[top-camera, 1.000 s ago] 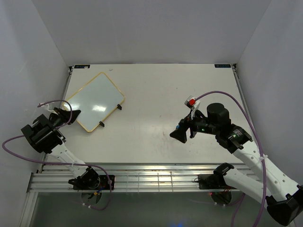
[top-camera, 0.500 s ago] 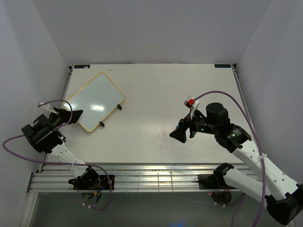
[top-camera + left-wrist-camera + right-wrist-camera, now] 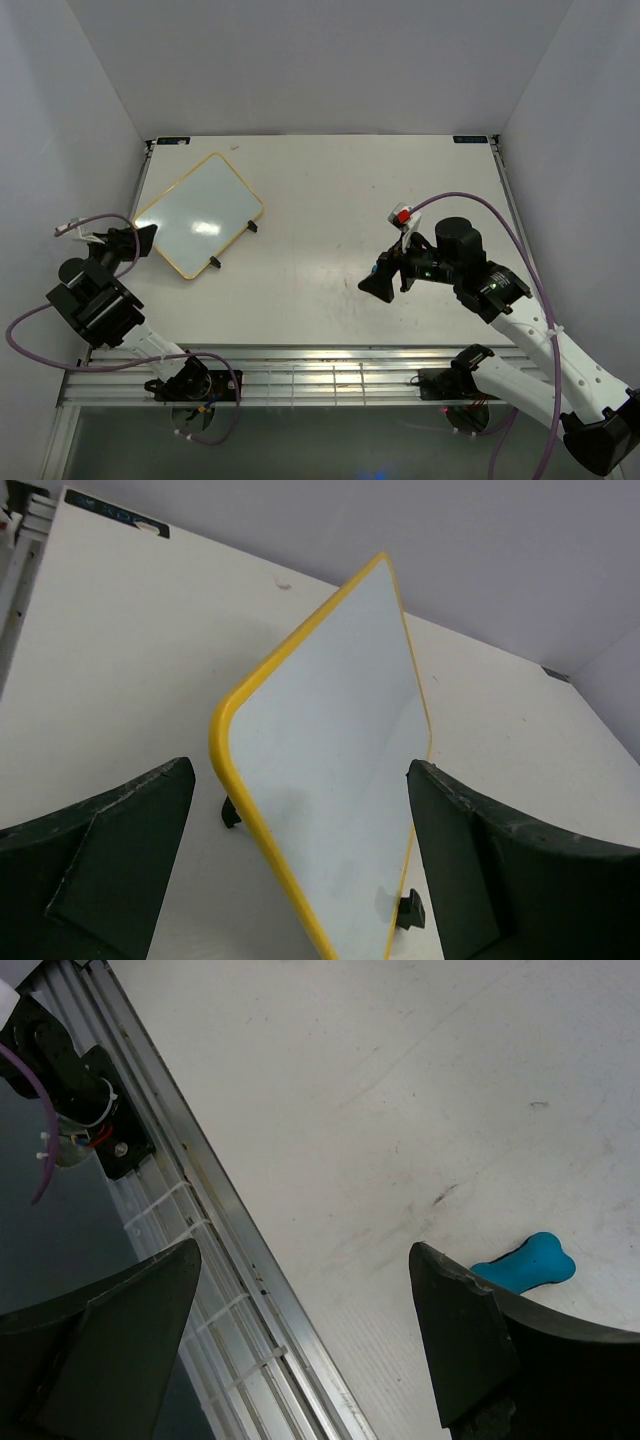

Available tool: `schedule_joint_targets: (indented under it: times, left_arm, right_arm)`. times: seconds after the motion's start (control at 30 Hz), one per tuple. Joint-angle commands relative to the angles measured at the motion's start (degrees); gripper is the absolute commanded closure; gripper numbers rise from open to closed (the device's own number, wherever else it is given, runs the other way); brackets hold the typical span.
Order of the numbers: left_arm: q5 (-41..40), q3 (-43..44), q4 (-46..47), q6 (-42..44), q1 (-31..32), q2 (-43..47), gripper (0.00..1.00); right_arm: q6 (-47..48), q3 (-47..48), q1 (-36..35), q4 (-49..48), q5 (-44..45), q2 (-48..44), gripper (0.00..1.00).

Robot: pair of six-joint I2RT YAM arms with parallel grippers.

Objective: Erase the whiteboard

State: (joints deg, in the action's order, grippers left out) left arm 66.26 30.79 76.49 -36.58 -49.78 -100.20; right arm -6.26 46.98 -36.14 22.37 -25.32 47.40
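The whiteboard (image 3: 200,215) stands tilted on two small black feet at the table's left side, white with a thin yellow rim and no writing that I can see. In the left wrist view the whiteboard (image 3: 335,760) shows its near rounded corner between my fingers but apart from them. My left gripper (image 3: 142,238) is open just off that corner, and it is also open in its own view (image 3: 300,768). My right gripper (image 3: 380,282) hangs open over the table's middle right. A small blue eraser (image 3: 525,1265) lies beside its right finger, untouched.
The white table (image 3: 350,190) is enclosed by pale walls at the back and sides. An aluminium rail (image 3: 300,375) runs along the near edge, and the same rail (image 3: 230,1260) shows at the left in my right wrist view. Purple cables loop off both arms.
My left gripper has opened wide and drawn back to the left, away from the whiteboard's near corner. The right arm and the eraser have stayed put.
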Motion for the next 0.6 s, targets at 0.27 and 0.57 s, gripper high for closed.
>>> schedule_joint_targets:
  times: [0.27, 0.57]
  left_arm:
    - [-29.59, -0.20, -24.86, -9.53, 1.25, 24.22, 0.02]
    - [-43.39, 9.91, -76.81, 14.76, 30.43, 48.41, 0.02]
  right_arm:
    - [0.81, -1.19, -0.69, -1.19, 5.36, -1.78, 0.10]
    - [-3.05, 0.39, -0.69, 1.53, 31.19, -1.34, 0.10]
